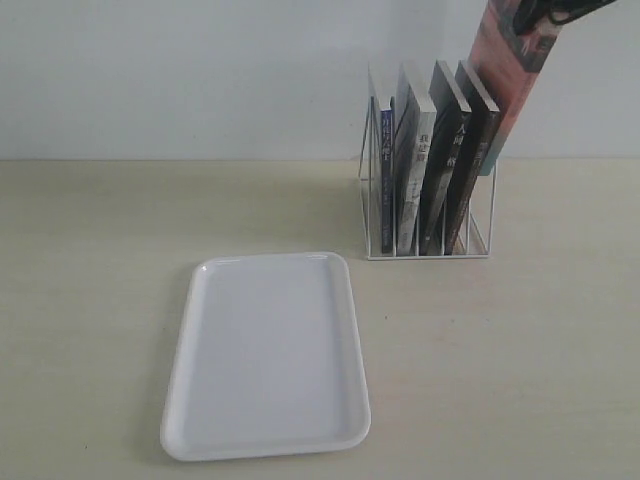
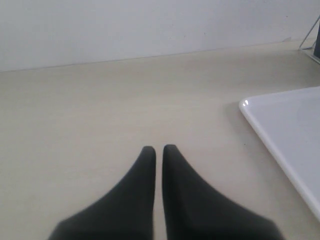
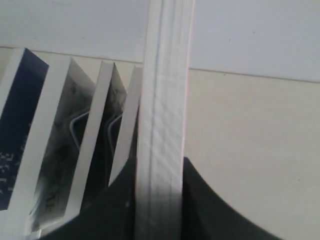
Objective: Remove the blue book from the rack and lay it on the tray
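Left pincer (image 2: 159, 150): the two dark fingers are pressed almost together, only a thin slit between them, with nothing in them. It hangs low over bare worktop (image 1: 100, 250), and a corner of the tray (image 2: 290, 130) lies off to one side.

Tray: glossy white, lying flat on the worktop in the near middle of the exterior view, its back right corner close to the rack. Nothing is on it.

Rack (image 1: 430, 256): white wire, standing at the back right of the tray, with its books leaning to the right.

Blue book (image 1: 386, 185): in the leftmost slot of the rack, spine facing forward. Neither pincer touches it.

Other books in the rack: a pale-spined book (image 1: 410, 190) just right of the blue one, then two dark-spined books (image 1: 438, 180).

Red-orange book (image 1: 510, 70): raised and tilted above the rack's right end, its top reaching the upper edge of the exterior view. Whether its lower corner is clear of the wires cannot be told.

Right pincer (image 1: 548, 12): clamped on that red-orange book – the right wrist view shows the white page edges running up between its dark fingers.
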